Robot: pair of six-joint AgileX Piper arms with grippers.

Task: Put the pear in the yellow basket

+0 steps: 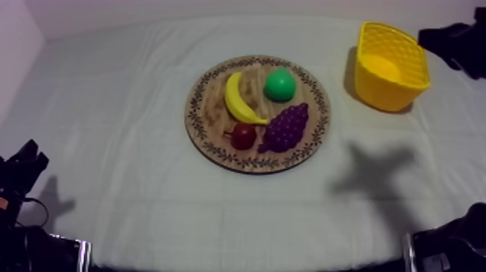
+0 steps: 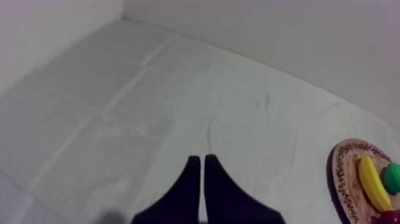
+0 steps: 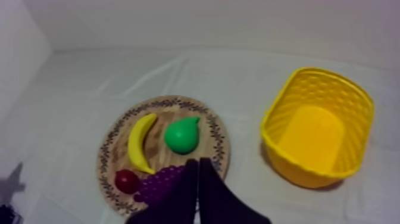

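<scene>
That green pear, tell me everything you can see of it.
The pear is a bright green toy, smooth and plastic-looking, with a round body narrowing to a short tip. It seems to lie on its side on the board, on the part nearest the basket, banana beside it, grapes close by. It seems to touch only the board.

Grn pear [image 1: 279, 85] on board [image 1: 215, 108], basket [image 1: 390, 91] apart

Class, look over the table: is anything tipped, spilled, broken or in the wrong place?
Nothing stands out. The pear, banana, grapes and small red fruit lie tidily on the wooden board; the yellow basket stands upright and empty.
</scene>
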